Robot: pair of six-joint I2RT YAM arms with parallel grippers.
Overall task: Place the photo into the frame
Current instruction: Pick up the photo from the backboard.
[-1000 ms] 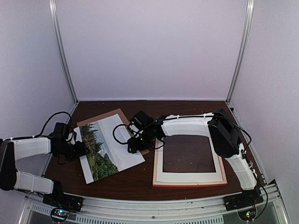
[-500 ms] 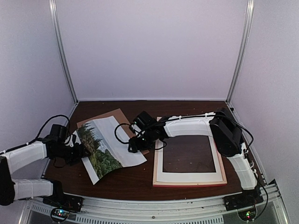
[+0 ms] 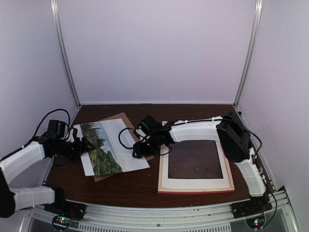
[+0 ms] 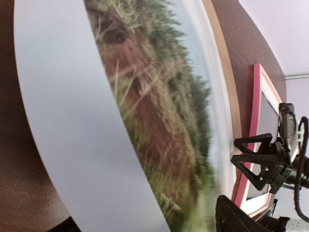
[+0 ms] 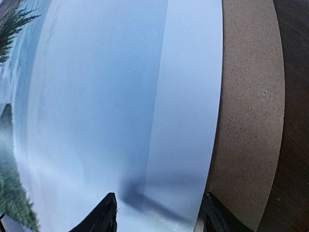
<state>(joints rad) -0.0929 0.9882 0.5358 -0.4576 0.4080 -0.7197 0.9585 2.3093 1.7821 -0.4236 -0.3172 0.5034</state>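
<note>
Left fingers (image 4: 236, 217): spread wide at the edge of the photo (image 3: 116, 147) farthest from the frame (image 3: 195, 190); whether they touch it cannot be told.
Right fingers (image 5: 107, 212): apart, over the photo's frame-side edge, casting a shadow on it.
Photo: picture side up on the backing board (image 3: 123, 117), left of the frame.
Left wrist only: the frame's pink rail.
Right wrist only: the board's speckled face.

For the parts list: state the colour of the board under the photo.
The board is plain tan-brown, clearest in the right wrist view.
</note>
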